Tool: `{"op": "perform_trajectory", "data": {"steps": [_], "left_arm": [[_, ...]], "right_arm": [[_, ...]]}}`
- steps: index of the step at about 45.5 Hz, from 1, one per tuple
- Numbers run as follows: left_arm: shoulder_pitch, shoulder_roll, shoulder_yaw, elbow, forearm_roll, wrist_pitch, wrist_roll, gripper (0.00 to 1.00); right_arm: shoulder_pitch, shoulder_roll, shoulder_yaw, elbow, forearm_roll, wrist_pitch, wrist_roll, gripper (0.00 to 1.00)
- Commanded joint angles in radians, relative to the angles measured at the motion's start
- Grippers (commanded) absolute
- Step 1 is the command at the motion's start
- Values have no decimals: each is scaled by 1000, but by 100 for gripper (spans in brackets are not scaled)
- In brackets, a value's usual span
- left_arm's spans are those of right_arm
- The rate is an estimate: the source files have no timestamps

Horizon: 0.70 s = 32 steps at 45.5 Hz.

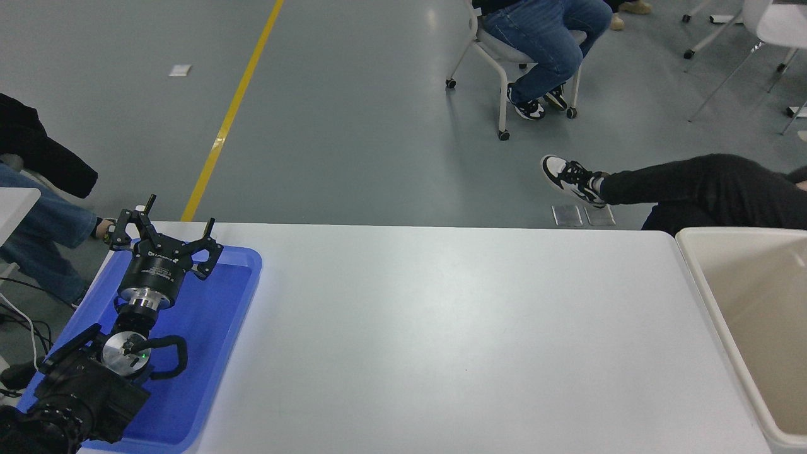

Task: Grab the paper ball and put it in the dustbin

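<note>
- Resting parked over the blue tray (214, 328) at lower left, the left pincer (165, 234) has its fingers apart, holding nothing.
- The dustbin (700, 277) sits at the right edge; neither paper ball nor right pincer is visible.

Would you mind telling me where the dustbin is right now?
In the head view, the dustbin sits at the table's right end, cut off by the picture's right edge, opposite the blue tray.
</note>
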Motion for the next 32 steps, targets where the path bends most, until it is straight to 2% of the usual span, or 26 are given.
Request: {"op": "perform_trajectory", "data": {"steps": [1,14,29,30,31,32], "left_arm": [[0,0,0,-1,0,0,0,100],[0,0,1,-1,0,0,0,100],[0,0,1,-1,0,0,0,100],[1,0,0,2,0,0,0,100],[1,0,0,2,0,0,0,100],[1,0,1,2,0,0,0,100]], "right_arm": [[-224,98,199,-151,21,-103,-8,0],[-305,179,239,-221,166,-116,-8,0],[-357,204,322,-221,172,-139,-8,0],[-362,204,328,-221,172,-139,-8,6],[-365,204,334,-221,172,-139,-8,29],[-368,204,339,-223,172,-139,-8,62]]}}
